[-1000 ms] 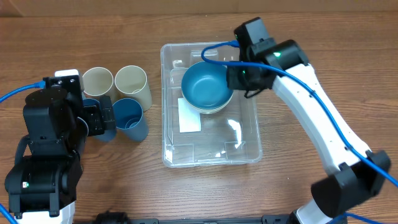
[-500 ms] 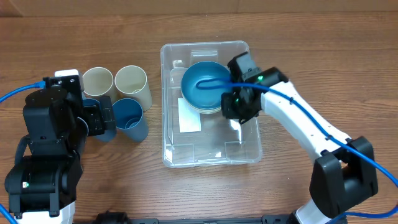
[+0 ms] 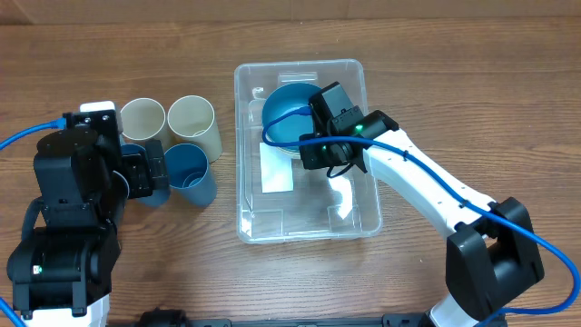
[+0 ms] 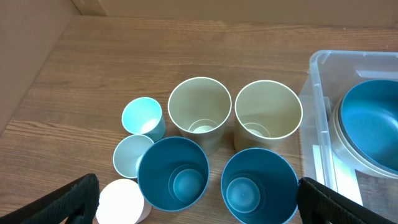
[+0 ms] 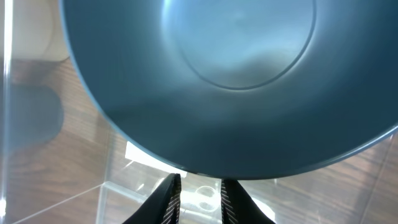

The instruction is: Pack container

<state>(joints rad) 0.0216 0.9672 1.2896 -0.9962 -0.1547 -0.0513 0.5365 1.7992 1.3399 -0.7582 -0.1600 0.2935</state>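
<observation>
The clear rectangular container (image 3: 243,195) sits mid-table with a white label (image 3: 277,169) on its base. A blue bowl (image 3: 287,113), nested in a cream bowl, lies in its far end. My right gripper (image 3: 313,153) is inside the container at the bowl's near-right rim. In the right wrist view the blue bowl (image 5: 211,81) fills the frame, and the right gripper (image 5: 200,186) shows its jaws nearly together with nothing between them, just below the rim. My left gripper (image 4: 199,208) is open wide above two blue cups (image 4: 173,171) (image 4: 258,183), left of the container (image 4: 314,68).
Two cream cups (image 3: 142,118) (image 3: 192,116) stand behind the blue cups (image 3: 186,166). The left wrist view also shows two small light-blue cups (image 4: 142,115) (image 4: 132,155) and a white cup (image 4: 121,202). A blue cable loops over the bowl.
My right gripper has left the bowl's far-right rim and swung down and left into the container, onto the bowl's near-right side. The bowl has shifted slightly toward the far-left corner. The left arm is still.
</observation>
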